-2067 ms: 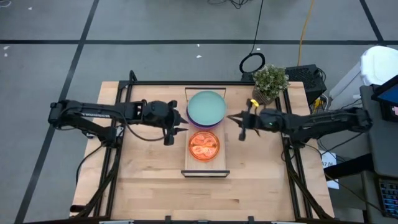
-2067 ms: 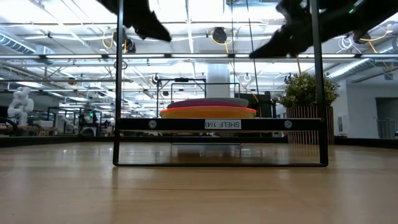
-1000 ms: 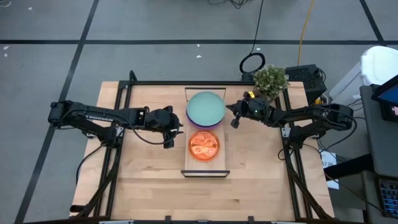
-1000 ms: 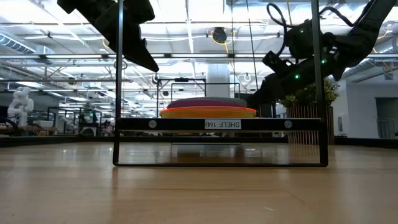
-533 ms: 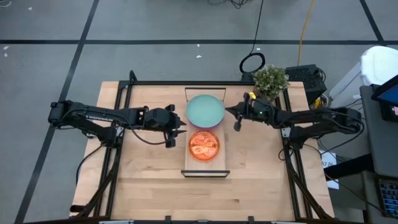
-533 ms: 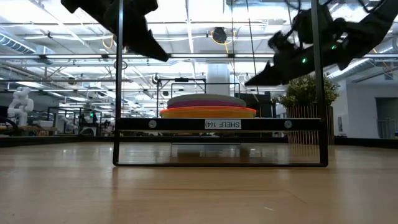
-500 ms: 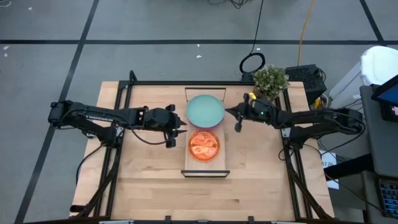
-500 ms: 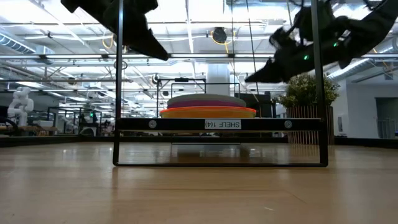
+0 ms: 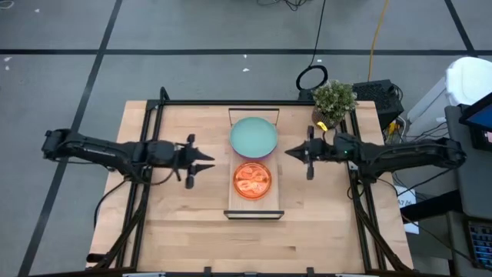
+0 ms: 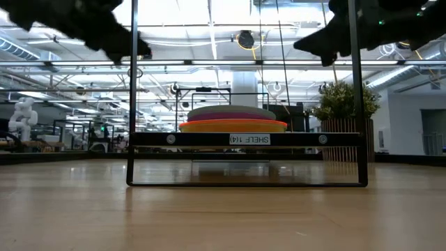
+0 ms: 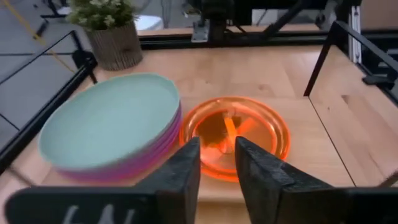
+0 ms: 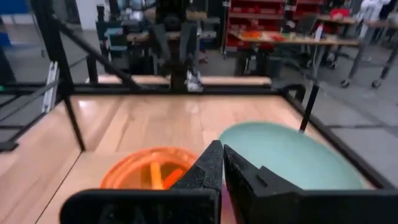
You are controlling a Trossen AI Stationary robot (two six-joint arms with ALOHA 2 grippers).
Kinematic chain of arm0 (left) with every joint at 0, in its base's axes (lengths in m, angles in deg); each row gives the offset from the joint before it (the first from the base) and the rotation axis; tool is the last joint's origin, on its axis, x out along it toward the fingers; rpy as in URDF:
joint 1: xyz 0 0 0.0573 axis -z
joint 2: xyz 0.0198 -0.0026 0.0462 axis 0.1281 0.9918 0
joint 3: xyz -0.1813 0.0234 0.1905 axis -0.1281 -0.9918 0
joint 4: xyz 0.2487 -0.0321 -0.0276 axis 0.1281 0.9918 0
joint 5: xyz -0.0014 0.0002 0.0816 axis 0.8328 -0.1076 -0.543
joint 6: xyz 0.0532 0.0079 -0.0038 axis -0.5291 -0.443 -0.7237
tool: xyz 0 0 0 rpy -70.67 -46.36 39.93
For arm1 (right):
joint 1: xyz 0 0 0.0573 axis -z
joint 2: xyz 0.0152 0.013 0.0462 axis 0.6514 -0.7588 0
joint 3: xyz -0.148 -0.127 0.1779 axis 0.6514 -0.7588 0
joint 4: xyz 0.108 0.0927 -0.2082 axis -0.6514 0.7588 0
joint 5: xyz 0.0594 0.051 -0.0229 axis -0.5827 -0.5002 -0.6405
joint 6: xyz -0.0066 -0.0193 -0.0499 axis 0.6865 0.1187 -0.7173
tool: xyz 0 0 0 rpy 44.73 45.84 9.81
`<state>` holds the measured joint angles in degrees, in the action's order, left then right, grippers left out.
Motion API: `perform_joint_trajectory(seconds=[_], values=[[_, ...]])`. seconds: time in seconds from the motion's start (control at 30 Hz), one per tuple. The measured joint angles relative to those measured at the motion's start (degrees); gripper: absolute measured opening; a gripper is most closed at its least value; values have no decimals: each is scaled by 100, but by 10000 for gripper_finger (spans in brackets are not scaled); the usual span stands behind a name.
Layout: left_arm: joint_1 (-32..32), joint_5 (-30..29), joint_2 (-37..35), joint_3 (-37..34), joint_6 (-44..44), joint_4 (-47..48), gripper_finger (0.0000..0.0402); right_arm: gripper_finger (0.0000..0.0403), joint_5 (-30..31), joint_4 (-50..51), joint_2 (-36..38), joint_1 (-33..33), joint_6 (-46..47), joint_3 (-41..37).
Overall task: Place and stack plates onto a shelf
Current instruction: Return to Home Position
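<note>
Left pincer [image 9: 207, 158] near front-to-back shelf [image 9: 254, 207]

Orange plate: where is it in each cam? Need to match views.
High: orange plate, centre, on the shelf.
Low: orange plate, centre, edge-on rim.
Left wrist: orange plate, partly behind left gripper.
Right wrist: orange plate, partly behind right gripper.
Shared landmark: mint-green plate beside it, in all four.

Ahead of the left pincer [image 11: 216, 152], its own fingers [image 11: 180, 180] hide the orange plate's [image 11: 261, 127] near rim, and the mint plate [image 11: 109, 118] covers all but the edges of those stacked beneath.
</note>
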<state>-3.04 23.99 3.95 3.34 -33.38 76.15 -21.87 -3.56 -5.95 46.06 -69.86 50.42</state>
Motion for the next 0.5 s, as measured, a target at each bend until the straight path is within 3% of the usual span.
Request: perform_joint_trajectory(seconds=[0.1,0.33,0.5], values=[[125,-216,-542,-547,161,-210,79,0,423,369,166,-373,91,-32],[278,-603,-1454,-1466,282,-714,44,0,1729,124,383,-1227,132,-654],[413,-724,-1732,-1775,418,-770,27,0,2032,-398,467,-1584,57,-1146]])
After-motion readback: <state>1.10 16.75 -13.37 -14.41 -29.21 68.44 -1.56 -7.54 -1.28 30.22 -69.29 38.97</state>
